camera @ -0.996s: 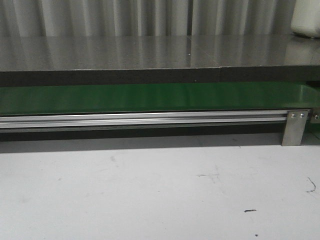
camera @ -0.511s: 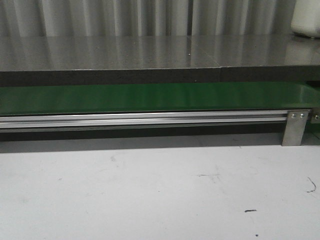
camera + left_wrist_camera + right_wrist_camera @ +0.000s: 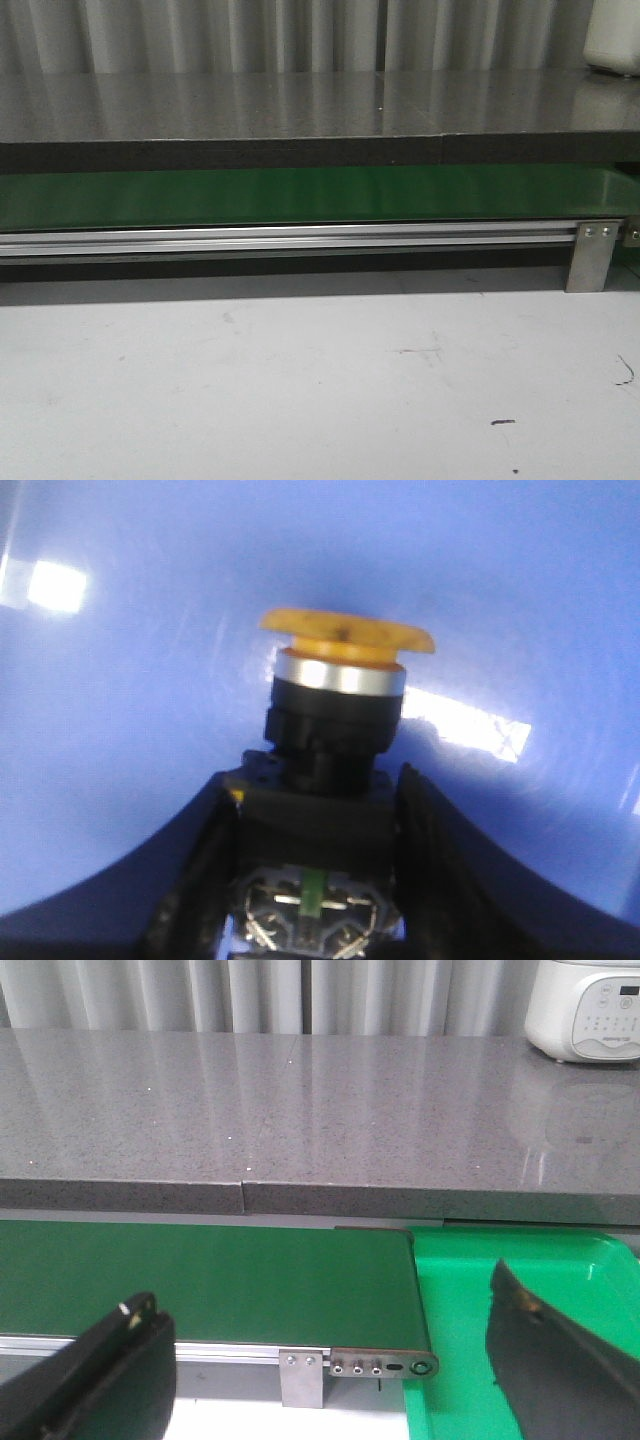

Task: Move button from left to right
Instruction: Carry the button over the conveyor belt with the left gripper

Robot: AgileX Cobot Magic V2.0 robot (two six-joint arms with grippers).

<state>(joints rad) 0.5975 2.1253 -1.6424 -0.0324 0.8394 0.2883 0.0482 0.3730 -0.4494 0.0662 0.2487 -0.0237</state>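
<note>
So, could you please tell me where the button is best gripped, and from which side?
By the black boxy body of the button, from its base end, fingers on its two flat opposite sides, as the left gripper does. The wide orange cap overhangs the round neck.

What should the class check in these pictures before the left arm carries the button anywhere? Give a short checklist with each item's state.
1. Button sits between the left gripper fingers: ok.
2. Orange-yellow cap intact and clear of the fingers: ok.
3. Grip firmness: cannot tell.
4. Right gripper open, holding nothing: ok.
5. Green belt free of objects in the front view: ok.
6. Green tray beyond the belt's end ready: visible part bare, the rest cannot tell.
</note>
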